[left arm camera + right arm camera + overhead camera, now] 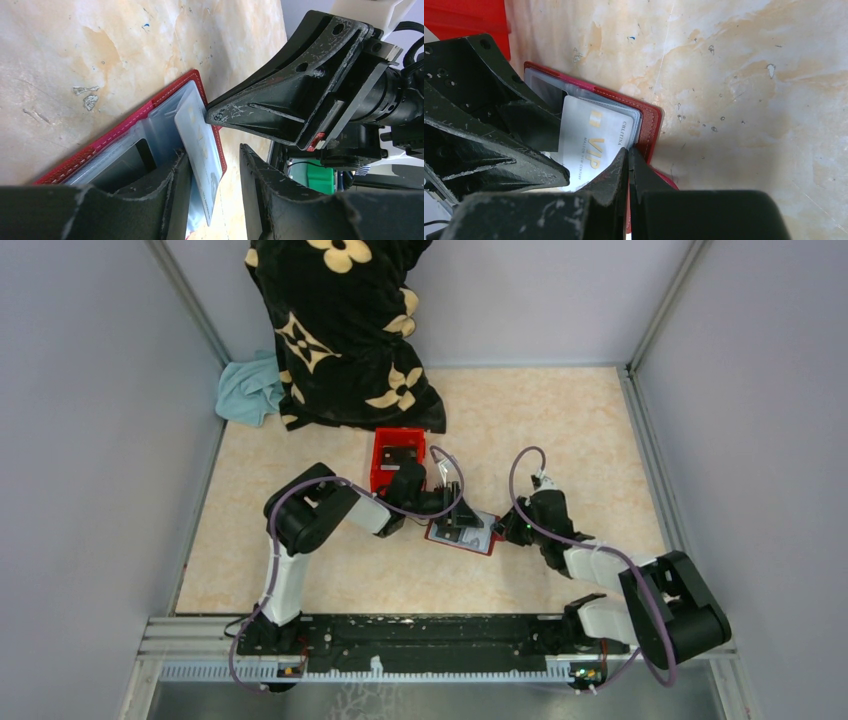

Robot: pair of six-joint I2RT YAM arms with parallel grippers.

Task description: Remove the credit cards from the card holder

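The dark red card holder (pixel 462 536) lies open on the table, its clear sleeves facing up; it also shows in the left wrist view (pixel 100 150) and the right wrist view (pixel 651 120). A pale blue-grey credit card (pixel 200 145) printed "VIP" (pixel 589 140) sticks partly out of a sleeve. My left gripper (pixel 460 520) is open, its jaws (pixel 215 155) on either side of the card, which leans on one finger. My right gripper (pixel 505 530) is shut (pixel 628 150), pinching the holder's red edge beside the card.
A bright red plastic box (pixel 398 455) stands just behind the left gripper. A black flower-patterned cloth (pixel 340 330) and a teal cloth (pixel 248 390) lie at the back left. Grey walls enclose the table on three sides.
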